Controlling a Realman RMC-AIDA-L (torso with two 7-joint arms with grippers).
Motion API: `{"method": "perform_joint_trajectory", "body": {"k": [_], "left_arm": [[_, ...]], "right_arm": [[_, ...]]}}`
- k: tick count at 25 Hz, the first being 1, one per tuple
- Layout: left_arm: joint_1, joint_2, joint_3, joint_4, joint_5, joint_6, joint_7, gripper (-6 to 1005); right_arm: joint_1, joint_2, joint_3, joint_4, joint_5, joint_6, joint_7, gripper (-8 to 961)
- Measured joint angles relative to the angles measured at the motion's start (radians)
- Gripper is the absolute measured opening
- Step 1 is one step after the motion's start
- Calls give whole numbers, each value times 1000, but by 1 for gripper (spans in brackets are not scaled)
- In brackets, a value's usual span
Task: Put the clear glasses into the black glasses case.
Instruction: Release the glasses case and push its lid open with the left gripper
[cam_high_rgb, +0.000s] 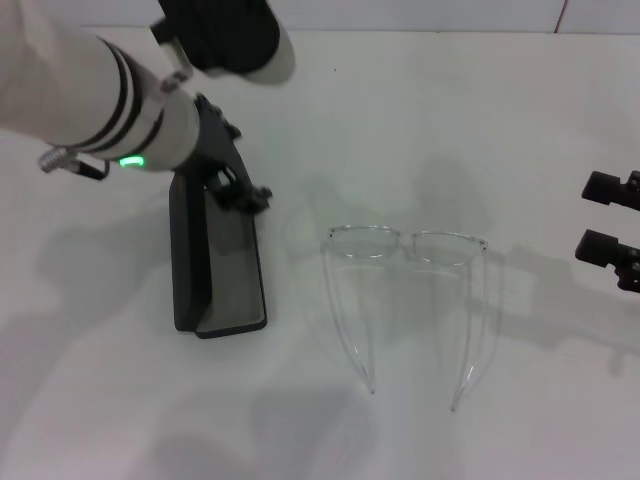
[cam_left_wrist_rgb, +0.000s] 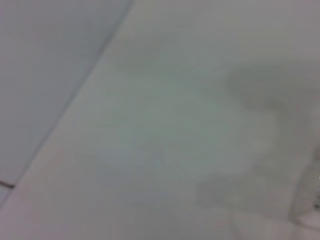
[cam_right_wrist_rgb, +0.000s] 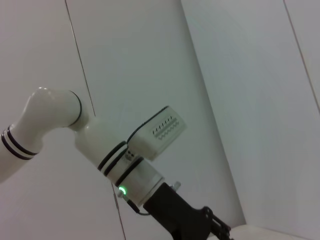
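The black glasses case lies open at the left of the white table, its grey lining facing up and its lid raised along the left side. My left gripper hovers above the case's far end, not touching it. The clear glasses rest unfolded on the table to the right of the case, with the temple arms pointing toward me. My right gripper hovers open and holding nothing at the right edge, level with the lenses. The right wrist view shows only my left arm against a wall.
The white table stretches behind and in front of the glasses. A wall stands along its far edge. The left wrist view shows blurred tabletop, the wall and part of the glasses.
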Motion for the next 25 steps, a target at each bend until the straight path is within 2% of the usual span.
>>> {"method": "perform_joint_trajectory", "body": {"k": [8, 18, 25], "left_arm": [[1, 2, 12, 84, 37, 24, -201, 751], [-10, 6, -3, 94, 39, 122, -473, 751], [1, -8, -73, 81, 39, 149, -504, 751]], "right_arm": [[-4, -7, 1, 7, 0, 1, -12, 729], [-4, -9, 1, 13, 0, 14, -17, 728], [-4, -13, -4, 27, -16, 33, -47, 727]]}}
